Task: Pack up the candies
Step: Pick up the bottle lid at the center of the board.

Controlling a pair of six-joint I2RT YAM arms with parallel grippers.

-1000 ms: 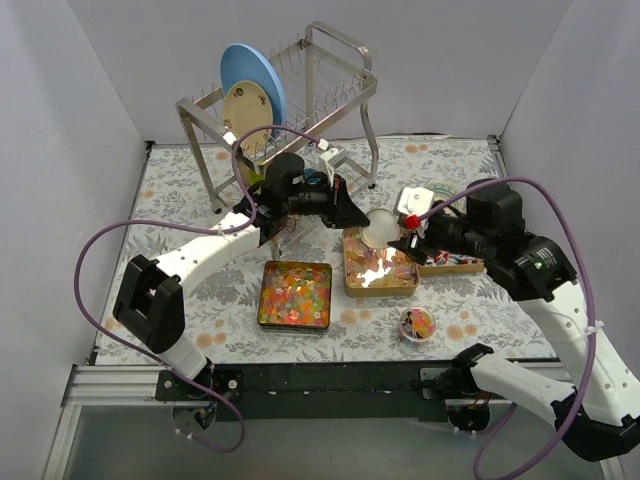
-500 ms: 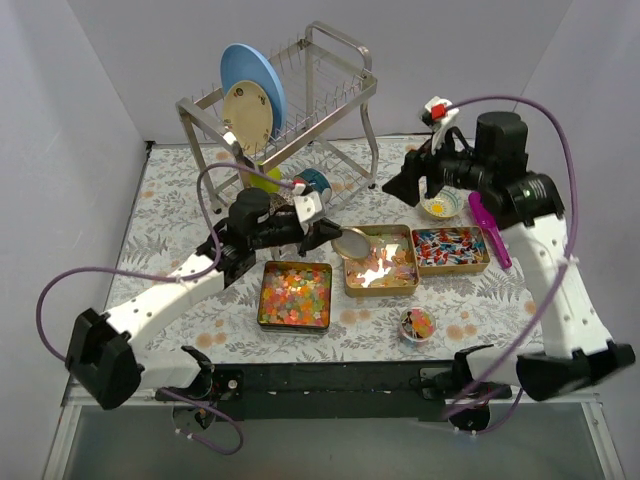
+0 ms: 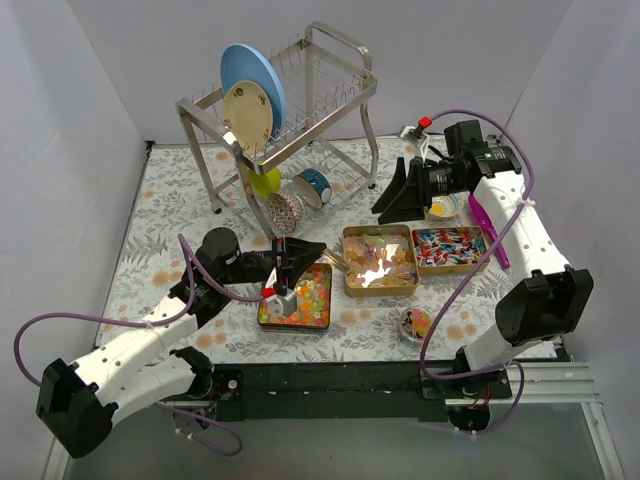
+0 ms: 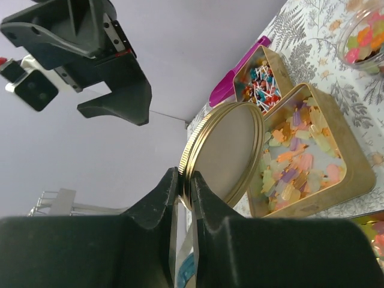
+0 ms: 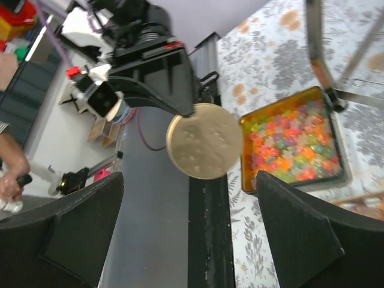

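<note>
My left gripper (image 3: 318,250) is shut on the rim of the round gold lid (image 4: 227,151) and holds it on edge in the air, between the left and middle tins. The lid also shows in the right wrist view (image 5: 204,141). The left tin holds tiny red-orange-yellow bits (image 3: 296,294). The middle tin holds pale pink, purple, orange and yellow gummies (image 3: 381,260). The right tin holds red-blue-white wrapped pieces (image 3: 450,247). A small clear jar (image 3: 417,323) in front holds a few candies. My right gripper (image 3: 393,197) is open and empty, raised behind the middle tin.
A purple scoop (image 3: 490,228) lies right of the wrapped-candy tin. A small bowl (image 3: 443,206) stands behind that tin. A metal dish rack (image 3: 300,110) with a blue plate (image 3: 250,72) stands at the back, with three cups (image 3: 286,211) under it.
My left arm has drawn back toward the near left, carrying the lid from over the middle tin's corner toward the left tin. My right gripper has opened wider.
</note>
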